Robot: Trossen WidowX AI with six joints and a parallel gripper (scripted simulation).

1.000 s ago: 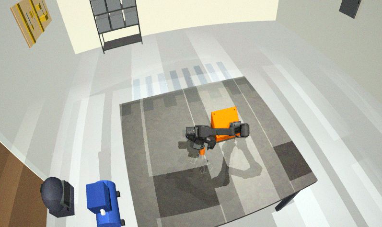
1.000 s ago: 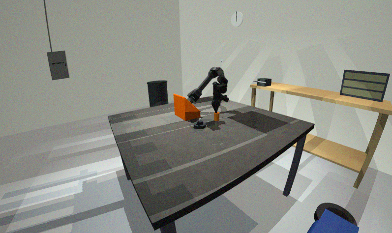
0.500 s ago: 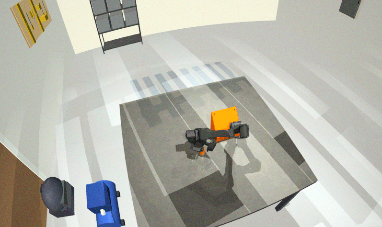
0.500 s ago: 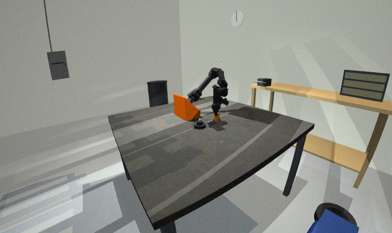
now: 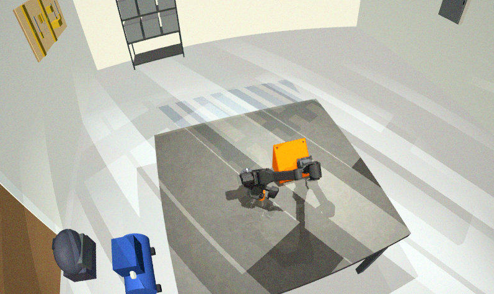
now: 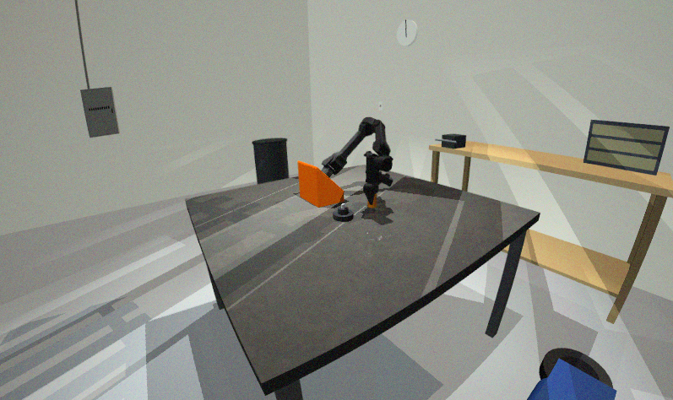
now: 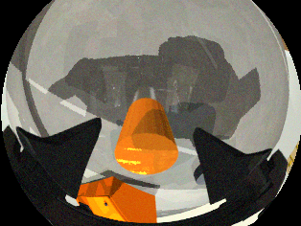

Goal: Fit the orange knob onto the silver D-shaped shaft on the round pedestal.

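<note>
The orange knob [image 5: 263, 197] [image 6: 374, 202] [image 7: 146, 148] stands upright on the table, off the pedestal; its underside is hidden. My gripper [image 7: 149, 127] is open above and around the knob, with one finger on either side and gaps between them in the wrist view. In the exterior view the dark fingers partly cover the knob. The round dark pedestal [image 6: 342, 215] stands a short way left of the knob there, with the silver shaft [image 6: 343, 205] upright and bare on top. The shaft's flat side is too small to make out. The arm mostly hides the pedestal in the top view.
An orange wedge-shaped block [image 5: 291, 155] [image 6: 316, 186] [image 7: 136, 201] stands on the table [image 5: 204, 233] [image 6: 328, 298] near the arm's base and behind the pedestal in the exterior view. The arm reaches past this block. Dark arm shadows and light streaks cross the table top.
</note>
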